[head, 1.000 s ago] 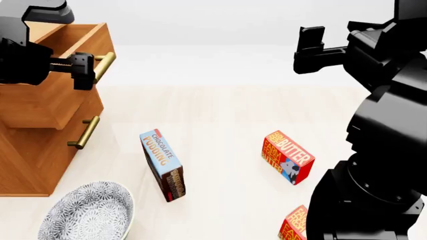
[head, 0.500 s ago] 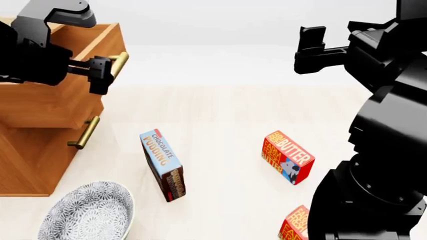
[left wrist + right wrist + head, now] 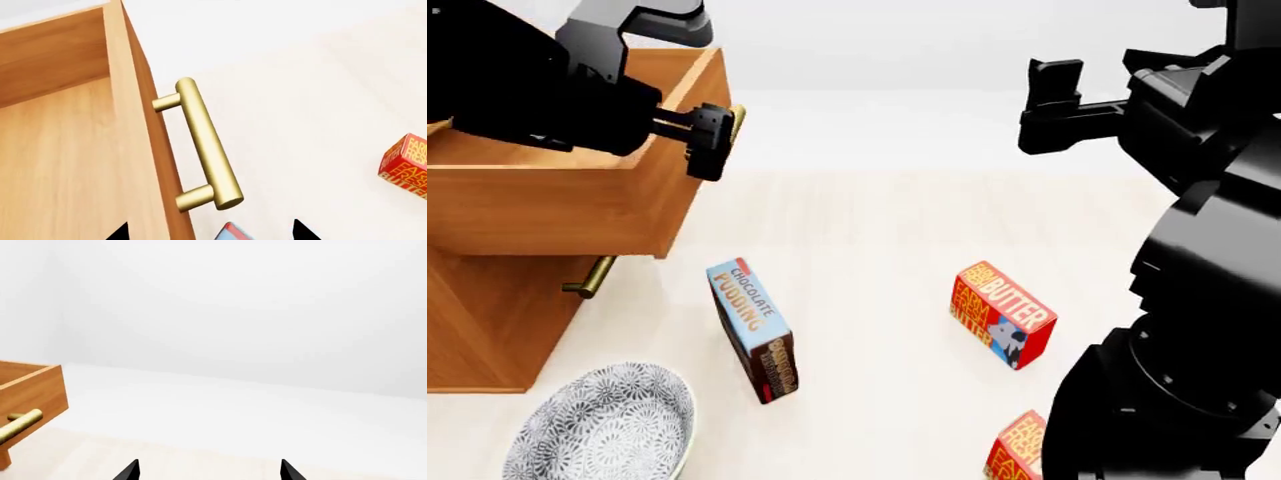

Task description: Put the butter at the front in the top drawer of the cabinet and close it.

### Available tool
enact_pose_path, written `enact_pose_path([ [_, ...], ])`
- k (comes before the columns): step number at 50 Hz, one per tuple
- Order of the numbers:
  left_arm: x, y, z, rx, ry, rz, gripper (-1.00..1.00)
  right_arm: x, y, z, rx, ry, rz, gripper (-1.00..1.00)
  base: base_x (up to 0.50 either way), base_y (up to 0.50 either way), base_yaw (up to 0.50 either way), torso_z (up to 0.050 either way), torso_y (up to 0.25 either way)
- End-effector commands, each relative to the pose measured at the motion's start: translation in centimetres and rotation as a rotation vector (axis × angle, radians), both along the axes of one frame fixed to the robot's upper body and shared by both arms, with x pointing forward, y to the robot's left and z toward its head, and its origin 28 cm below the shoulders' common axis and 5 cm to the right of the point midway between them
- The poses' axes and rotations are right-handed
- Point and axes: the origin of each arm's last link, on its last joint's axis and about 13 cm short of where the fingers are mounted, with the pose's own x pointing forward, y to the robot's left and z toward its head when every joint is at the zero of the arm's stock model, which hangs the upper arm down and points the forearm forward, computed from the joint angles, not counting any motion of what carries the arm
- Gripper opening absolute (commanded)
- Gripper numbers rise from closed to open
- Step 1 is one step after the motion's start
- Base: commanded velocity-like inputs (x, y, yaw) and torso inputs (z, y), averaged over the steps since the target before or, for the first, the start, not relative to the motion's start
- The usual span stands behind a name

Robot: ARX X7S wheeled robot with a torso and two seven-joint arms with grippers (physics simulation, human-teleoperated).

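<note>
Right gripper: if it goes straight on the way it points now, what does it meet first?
Probably nothing near. The right gripper points over bare floor toward a plain white background. The top drawer with its handle lies off to one side of that line, though depth is hard to judge.

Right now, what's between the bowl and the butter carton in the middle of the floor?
Head view: the chocolate pudding carton stands between the patterned bowl and the butter; the rest is bare floor.

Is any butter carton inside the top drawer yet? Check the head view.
No, both butter cartons lie on the floor, outside the top drawer.
</note>
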Motion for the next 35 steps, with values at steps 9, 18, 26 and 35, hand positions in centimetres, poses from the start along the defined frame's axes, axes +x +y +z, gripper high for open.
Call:
enact_pose_path([
  [9, 0.9, -3.8, -1.6, -0.075, 0.033, -0.206, 1.00, 0.1, 0.0, -0.2, 0.004, 0.006, 0.001, 1.00, 0.00, 0.00, 0.00, 0.000, 0.000],
  [18, 0.6, -4.7, -0.2, -0.077, 0.002, -0.258, 1.00, 0.0, 0.0, -0.3, 0.004, 0.006, 0.003, 1.00, 0.00, 0.00, 0.00, 0.000, 0.000],
  [26, 0.0, -4.5, 1.8, -0.067, -0.056, -0.246, 1.00, -0.1, 0.0, -0.1, 0.006, 0.002, 0.005, 1.00, 0.00, 0.00, -0.01, 0.000, 0.000],
  [35, -1.7, -4.4, 5.8, -0.069, -0.159, -0.254, 1.00, -0.7, 0.1, 0.8, 0.001, -0.022, 0.010, 1.00, 0.00, 0.00, 0.00, 0.000, 0.001],
])
